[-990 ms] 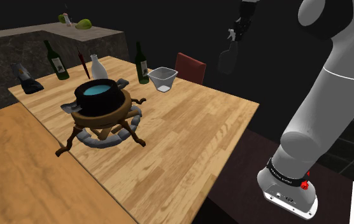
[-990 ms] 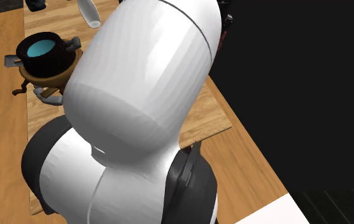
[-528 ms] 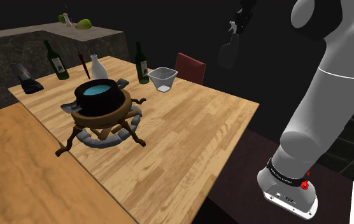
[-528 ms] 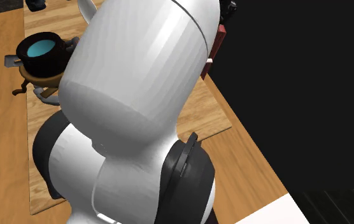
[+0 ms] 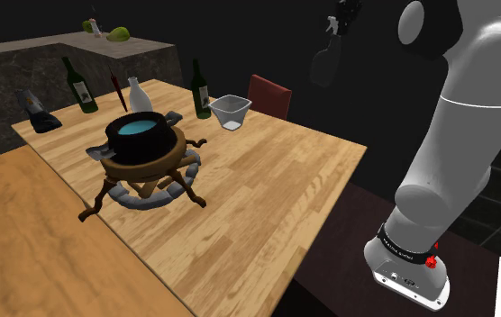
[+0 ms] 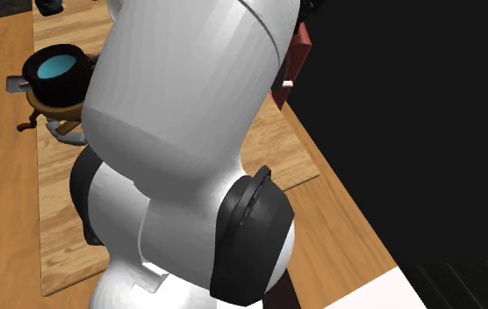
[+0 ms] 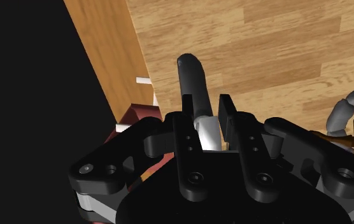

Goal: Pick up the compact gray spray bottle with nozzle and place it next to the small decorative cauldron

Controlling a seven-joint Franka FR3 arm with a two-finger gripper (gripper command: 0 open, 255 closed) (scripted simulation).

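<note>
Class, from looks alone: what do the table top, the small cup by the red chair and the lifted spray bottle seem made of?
Table top: wood, satin; grain and plank seams show. Cup: clear glass or plastic; the table shows through it. Spray bottle: smooth dark grey, likely plastic, though the look leaves it open.

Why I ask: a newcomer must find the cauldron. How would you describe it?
On the wooden table, near the row of bottles, stands the cauldron. Unlike those slim bottles and the clear cup, it is a squat black pot holding turquoise liquid on curly brown legs.
</note>
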